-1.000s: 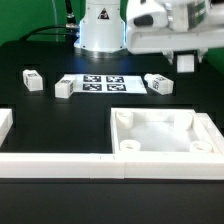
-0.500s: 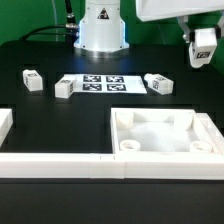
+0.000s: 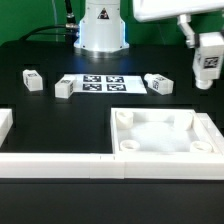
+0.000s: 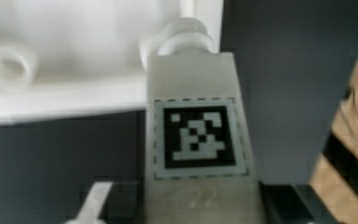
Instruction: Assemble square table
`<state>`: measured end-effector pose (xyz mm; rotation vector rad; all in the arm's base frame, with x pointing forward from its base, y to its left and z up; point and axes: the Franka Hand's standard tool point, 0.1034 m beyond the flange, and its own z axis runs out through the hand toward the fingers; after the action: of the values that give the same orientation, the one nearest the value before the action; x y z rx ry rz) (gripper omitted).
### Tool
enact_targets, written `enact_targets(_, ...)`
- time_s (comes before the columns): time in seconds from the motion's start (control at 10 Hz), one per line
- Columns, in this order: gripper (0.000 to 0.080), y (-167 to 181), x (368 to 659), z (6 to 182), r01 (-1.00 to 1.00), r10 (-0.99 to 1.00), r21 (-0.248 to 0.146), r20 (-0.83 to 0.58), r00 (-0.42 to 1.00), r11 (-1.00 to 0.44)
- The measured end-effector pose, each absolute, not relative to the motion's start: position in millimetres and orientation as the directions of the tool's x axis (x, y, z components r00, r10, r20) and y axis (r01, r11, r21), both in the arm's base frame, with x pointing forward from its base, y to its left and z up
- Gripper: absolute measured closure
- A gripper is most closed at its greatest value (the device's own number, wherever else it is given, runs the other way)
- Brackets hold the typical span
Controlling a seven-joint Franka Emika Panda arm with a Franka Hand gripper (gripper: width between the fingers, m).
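The white square tabletop [image 3: 165,133] lies tray-side up at the exterior view's right, with round sockets in its corners. My gripper [image 3: 207,52] is in the air above its far right corner, shut on a white tagged leg [image 3: 208,62] that hangs upright. In the wrist view the leg [image 4: 197,125] fills the middle, clamped between both fingers [image 4: 96,205], with the tabletop [image 4: 51,70] and a socket below. Three more legs lie on the table: one [image 3: 31,79] at the left, one [image 3: 65,88] beside the marker board, one [image 3: 159,84] at its right.
The marker board [image 3: 103,83] lies in front of the robot base [image 3: 101,28]. Long white border bars [image 3: 60,163] run along the front, and one [image 3: 5,126] stands at the left edge.
The gripper has carried the leg toward the exterior view's right and upward. The leg has stayed hanging in the grip, nearer the tabletop's far right corner.
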<state>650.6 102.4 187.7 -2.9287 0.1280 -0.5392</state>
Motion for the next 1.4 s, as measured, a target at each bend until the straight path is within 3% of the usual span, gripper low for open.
enact_targets(0.1, 0.0509, 128, 658, 201.6, -0.031, -0.107, -0.174, 0.448, 0.888, -0.984)
enact_targets(0.4, 0.0509, 134, 655, 196.8, -0.01, -0.119, -0.187, 0.585, 0.802, -0.982)
enact_targets(0.5, 0.0509, 132, 655, 195.9, -0.002, -0.106, -0.177, 0.584, 0.805, -0.984)
enact_targets(0.8, 0.0509, 98, 673, 173.5, 0.068, 0.013, -0.066, 0.611, 0.791, -0.995)
enact_targets(1.0, 0.0509, 96, 672, 163.3, 0.071, 0.019, -0.058, 0.622, 0.783, -0.996)
enact_targets(1.3, 0.0509, 96, 671, 161.3, 0.071, 0.02, -0.058, 0.621, 0.784, -0.996)
enact_targets(1.4, 0.0509, 94, 670, 151.1, 0.072, 0.024, -0.052, 0.633, 0.774, -0.996)
